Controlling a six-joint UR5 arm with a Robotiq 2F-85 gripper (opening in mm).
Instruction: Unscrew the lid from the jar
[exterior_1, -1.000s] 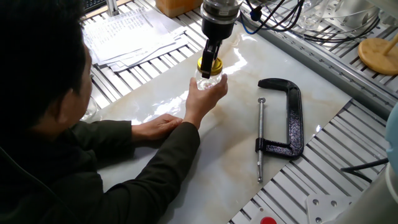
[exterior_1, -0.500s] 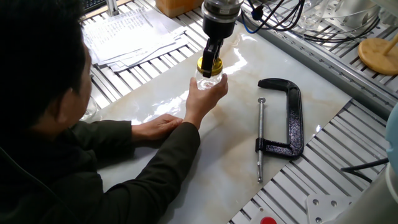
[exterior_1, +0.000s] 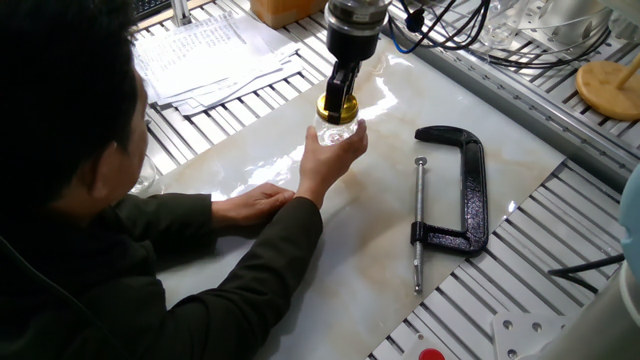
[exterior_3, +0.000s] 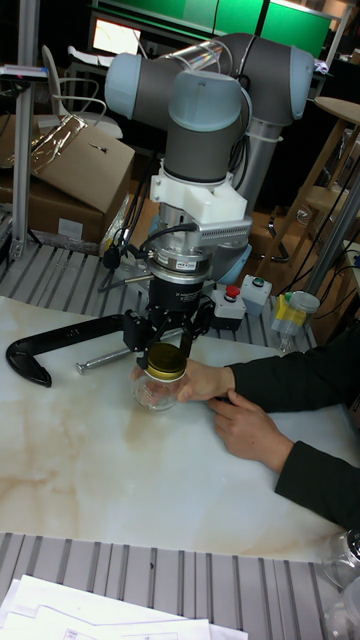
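While a person's hand (exterior_1: 328, 155) steadies the jar (exterior_3: 156, 391) upright above the marble table (exterior_1: 360, 240), we see the gripper (exterior_3: 165, 349) closed around the lid (exterior_3: 166, 362), which sits on the jar's mouth.

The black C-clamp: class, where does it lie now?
In the fixed view the black C-clamp lies flat on the marble tabletop, right of the jar the person's hand steadies.
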